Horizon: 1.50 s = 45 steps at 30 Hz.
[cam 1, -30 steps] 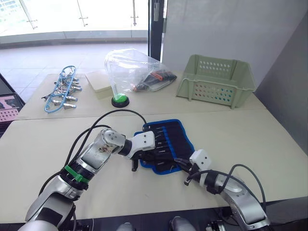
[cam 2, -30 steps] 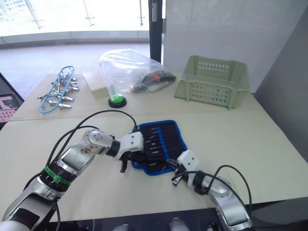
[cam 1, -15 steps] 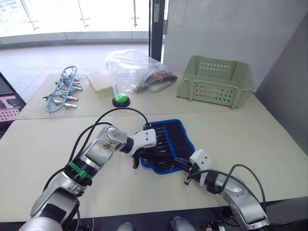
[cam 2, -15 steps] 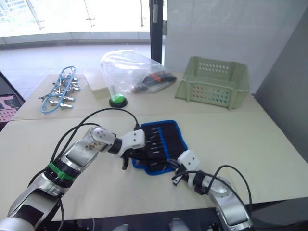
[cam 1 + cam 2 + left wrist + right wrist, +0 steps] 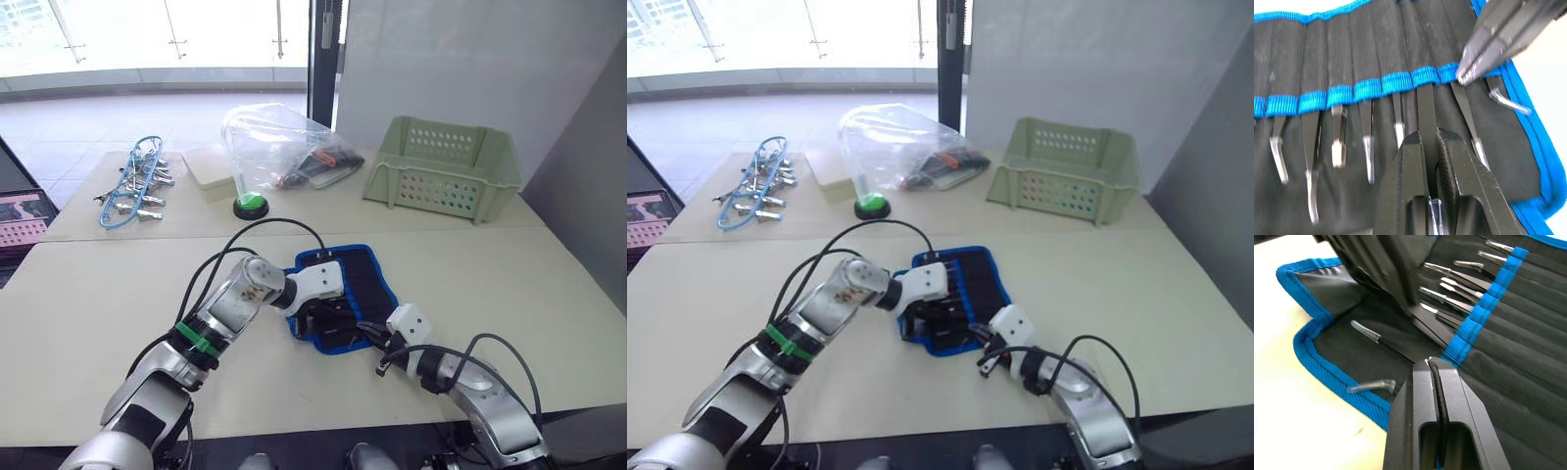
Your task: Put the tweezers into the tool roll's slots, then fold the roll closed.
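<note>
left pincer [image 5: 1431,134] clamps one of the tweezers [image 5: 1426,105] at its slot [image 5: 1425,77]; others ahead are seated, tool roll [image 5: 1376,44] unfolded.

Both grippers crowd the roll's [image 5: 358,284] near edge: the left gripper [image 5: 1431,142] over the slots [image 5: 1396,83], the right gripper [image 5: 1431,363] just beside it. Table [image 5: 549,284] right of the roll lies bare; the basket [image 5: 441,166] stands well behind.
</note>
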Each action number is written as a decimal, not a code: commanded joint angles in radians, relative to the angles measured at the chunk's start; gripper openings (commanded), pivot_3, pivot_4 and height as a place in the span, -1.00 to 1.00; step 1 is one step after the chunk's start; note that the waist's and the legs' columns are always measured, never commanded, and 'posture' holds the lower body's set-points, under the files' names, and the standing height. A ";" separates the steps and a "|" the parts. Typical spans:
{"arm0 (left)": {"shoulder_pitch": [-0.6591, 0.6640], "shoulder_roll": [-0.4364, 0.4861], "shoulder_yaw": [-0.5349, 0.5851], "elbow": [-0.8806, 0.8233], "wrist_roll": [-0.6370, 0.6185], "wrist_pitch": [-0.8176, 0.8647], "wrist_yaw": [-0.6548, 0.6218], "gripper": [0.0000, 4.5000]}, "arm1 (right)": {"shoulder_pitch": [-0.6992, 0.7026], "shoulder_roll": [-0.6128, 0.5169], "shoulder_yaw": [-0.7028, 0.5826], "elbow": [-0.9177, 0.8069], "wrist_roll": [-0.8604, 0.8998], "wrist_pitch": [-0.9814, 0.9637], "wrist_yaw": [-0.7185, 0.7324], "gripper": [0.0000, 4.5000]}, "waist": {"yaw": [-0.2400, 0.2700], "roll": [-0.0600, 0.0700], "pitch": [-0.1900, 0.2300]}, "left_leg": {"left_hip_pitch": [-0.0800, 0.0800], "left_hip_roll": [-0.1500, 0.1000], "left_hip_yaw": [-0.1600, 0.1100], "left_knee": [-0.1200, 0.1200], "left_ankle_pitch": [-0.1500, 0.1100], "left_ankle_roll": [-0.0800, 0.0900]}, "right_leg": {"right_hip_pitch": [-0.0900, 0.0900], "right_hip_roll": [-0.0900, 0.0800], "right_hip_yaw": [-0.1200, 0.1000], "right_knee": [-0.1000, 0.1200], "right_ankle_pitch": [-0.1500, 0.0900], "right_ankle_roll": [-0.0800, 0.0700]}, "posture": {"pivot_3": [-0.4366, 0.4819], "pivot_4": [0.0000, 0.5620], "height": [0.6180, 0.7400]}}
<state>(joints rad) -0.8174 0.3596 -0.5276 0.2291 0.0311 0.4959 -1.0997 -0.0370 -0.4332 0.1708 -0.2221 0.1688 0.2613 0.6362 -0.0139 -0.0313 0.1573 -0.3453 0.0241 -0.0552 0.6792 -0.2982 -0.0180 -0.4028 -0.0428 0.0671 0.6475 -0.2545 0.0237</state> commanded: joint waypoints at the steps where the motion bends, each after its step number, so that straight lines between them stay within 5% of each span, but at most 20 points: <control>1: -0.054 -0.083 -0.017 0.110 0.033 -0.079 0.045 -0.99 | 0.015 -0.007 0.034 0.047 -0.030 0.018 0.009 -1.00 | 0.006 0.000 0.000 | 0.000 -0.001 -0.001 0.000 0.000 0.000 | 0.000 0.000 0.001 0.000 0.000 0.001 | -0.05 -0.47 1.00; 13: -0.060 -0.202 0.012 0.246 0.075 -0.207 0.105 -0.99 | 0.017 -0.012 0.029 0.061 -0.040 0.009 0.008 -1.00 | 0.023 0.000 0.000 | 0.001 -0.009 -0.008 0.003 0.000 0.000 | 0.011 -0.003 0.005 -0.004 0.000 0.008 | -0.05 -0.47 1.00; 21: -0.011 -0.157 0.047 0.153 0.052 -0.163 0.071 0.24 | 0.010 -0.016 0.024 0.088 -0.048 -0.009 0.021 -1.00 | 0.013 0.000 0.000 | 0.004 -0.010 -0.010 0.003 0.000 0.000 | 0.014 -0.003 0.005 -0.006 -0.001 0.009 | -0.05 -0.47 1.00; 26: 0.043 -0.053 0.120 -0.065 0.001 -0.051 0.042 0.99 | 0.009 -0.021 0.026 0.100 -0.050 -0.018 0.031 -1.00 | -0.003 0.001 0.000 | 0.003 -0.009 -0.011 0.000 0.000 0.000 | 0.012 -0.003 0.005 -0.006 -0.002 0.009 | -0.05 -0.47 1.00; 35: 0.202 0.194 0.479 -0.394 -0.289 0.175 0.000 1.00 | -0.037 -0.024 -0.006 0.075 0.002 -0.050 0.083 -1.00 | -0.008 0.003 0.001 | 0.003 -0.009 -0.012 0.000 0.000 0.000 | 0.010 -0.003 0.005 -0.005 -0.003 0.009 | -0.05 -0.47 1.00; 45: 0.590 0.342 0.752 -0.496 -0.440 0.052 -0.003 1.00 | -0.164 -0.023 -0.019 -0.178 0.162 0.142 0.117 -1.00 | -0.001 0.008 0.005 | -0.014 -0.010 -0.018 0.000 0.001 -0.002 | -0.008 -0.005 0.002 0.000 -0.002 0.008 | -0.05 -0.47 1.00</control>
<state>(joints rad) -0.2388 0.6876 0.1891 -0.2222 -0.3786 0.5771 -1.1069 -0.1949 -0.4508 0.1469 -0.3631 0.3211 0.3958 0.7424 -0.0149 -0.0236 0.1623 -0.3592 0.0144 -0.0728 0.6794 -0.2966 -0.0205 -0.4110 -0.0474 0.0681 0.6472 -0.2562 0.0312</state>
